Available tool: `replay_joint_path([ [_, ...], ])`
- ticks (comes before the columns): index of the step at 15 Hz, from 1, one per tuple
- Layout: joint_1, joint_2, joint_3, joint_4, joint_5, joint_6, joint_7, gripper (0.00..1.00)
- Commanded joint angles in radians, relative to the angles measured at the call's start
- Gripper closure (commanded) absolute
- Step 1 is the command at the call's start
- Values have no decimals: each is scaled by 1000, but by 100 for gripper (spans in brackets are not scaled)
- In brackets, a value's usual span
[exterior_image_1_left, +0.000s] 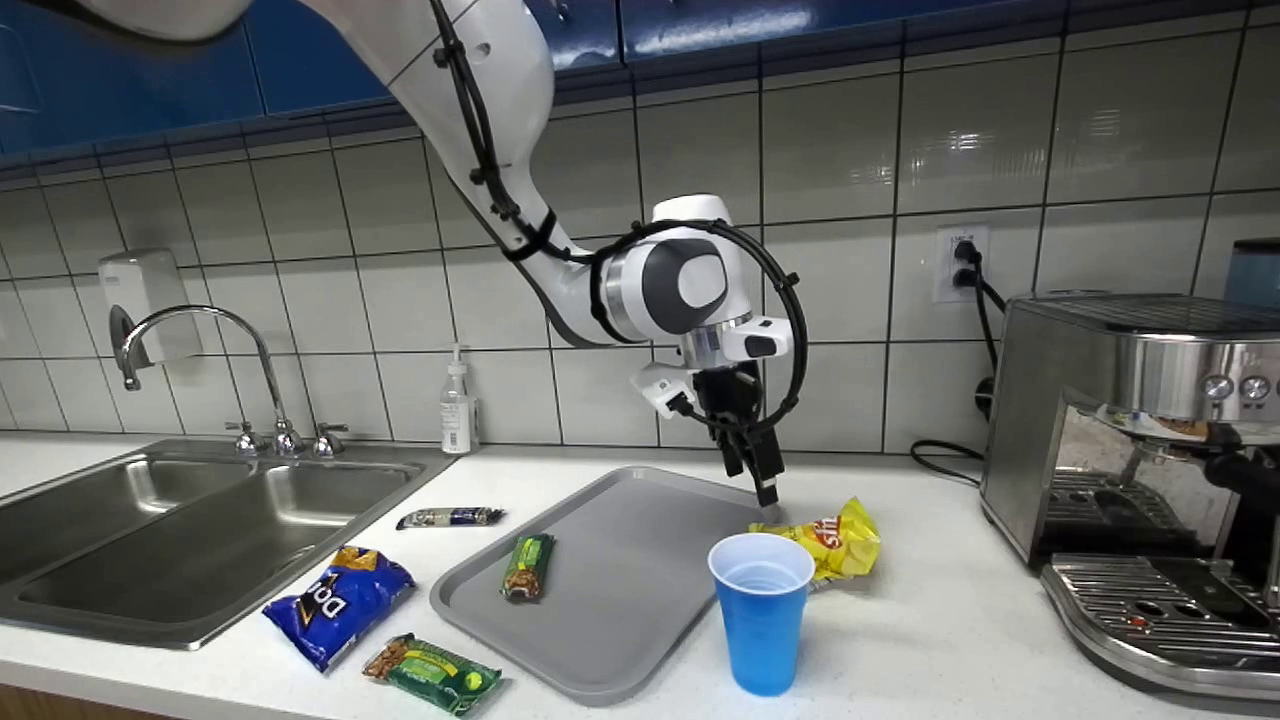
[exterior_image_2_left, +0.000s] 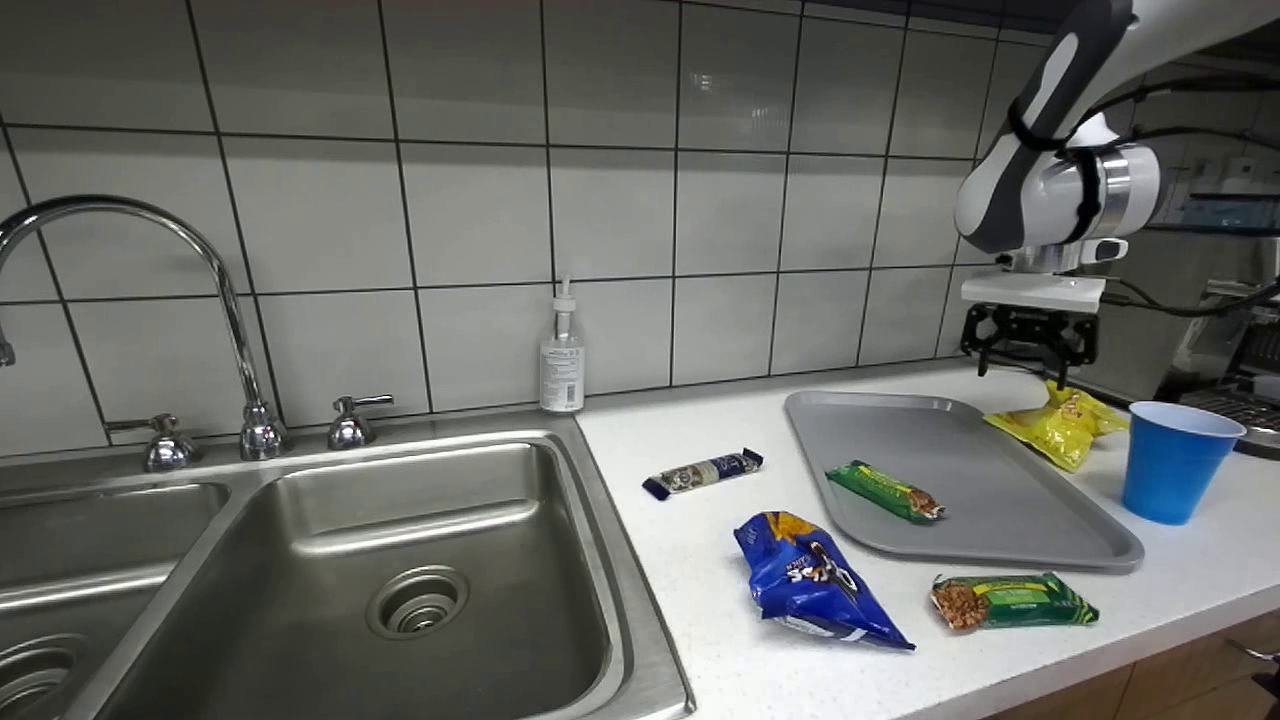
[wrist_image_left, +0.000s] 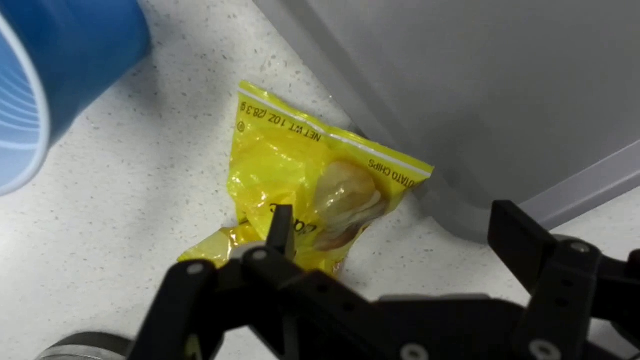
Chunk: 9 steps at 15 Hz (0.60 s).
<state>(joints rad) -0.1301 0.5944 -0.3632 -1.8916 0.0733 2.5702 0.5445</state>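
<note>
— Because the fingers (wrist_image_left: 520, 237) stand so far apart in the wrist view, would you call the gripper (wrist_image_left: 392, 215) released?

— Yes, released: jaws spread wide, nothing pinched between them.

— And the yellow bag (wrist_image_left: 280, 160), seen from there?

— On the counter (wrist_image_left: 165, 195), below the gripper. In the wrist view one finger crosses in front of the bag, while the other stands by the corner of the tray (wrist_image_left: 540, 100). In both exterior views a fingertip hangs close by the bag's upper side; I can't tell whether it touches.

— So it's in the tray?

— No, just beside it, with the flat seal reaching the rim. Resting on that rim or only against it, I can't say. The cup (wrist_image_left: 100, 55) stands near, on the bag's other side, and hides part of it in an exterior view.

— What can you read?

— Upside down along the seal, "NET WT. 1 OZ (28.3 g" and "OTATO CHIPS". Lower down, black letters start "Cla" and run behind the finger.

— The red brand name?

— Turned and creased in an exterior view; I wouldn't swear to it.

— Others?

— The blue bag (exterior_image_1_left: 340, 605) shows a white "Do" in an exterior view. Print on the green bar (exterior_image_1_left: 527, 567) in the tray is too small to make out; so is the label of the bottle (exterior_image_1_left: 458, 415).
</note>
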Motion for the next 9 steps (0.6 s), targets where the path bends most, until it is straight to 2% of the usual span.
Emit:
replay_joint_path([
  [1, -8, -122, 49, -140, -10, 51, -133, 0],
  [9, -18, -295, 130, -374, -26, 132, -418, 0],
])
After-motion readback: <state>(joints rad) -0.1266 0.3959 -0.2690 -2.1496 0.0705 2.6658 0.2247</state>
